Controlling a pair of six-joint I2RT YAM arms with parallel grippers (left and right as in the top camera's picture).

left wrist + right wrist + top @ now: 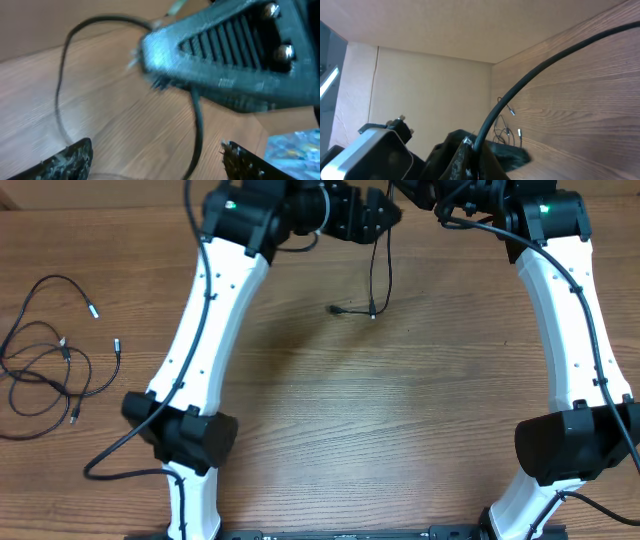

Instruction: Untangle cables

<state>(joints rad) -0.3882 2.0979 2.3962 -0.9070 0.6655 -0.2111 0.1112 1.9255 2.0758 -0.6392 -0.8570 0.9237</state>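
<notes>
One thin black cable [374,275] hangs from the grippers at the top centre down to the table, its plug end [335,308] lying on the wood. My right gripper [472,150] is shut on this cable [545,62]; in the overhead view it is at the top edge [425,192]. My left gripper [157,165] is open, and the cable [198,125] passes between its fingers without being pinched; overhead it sits just left of the right gripper [385,215]. The other cables [50,350] lie in loose loops at the far left and show distantly in the right wrist view [506,131].
The wooden table [400,410] fills the view. The right gripper's body [225,55] is close in front of the left wrist camera. A cardboard wall [430,85] stands behind the table. Both arm bases [190,440] stand near the front edge.
</notes>
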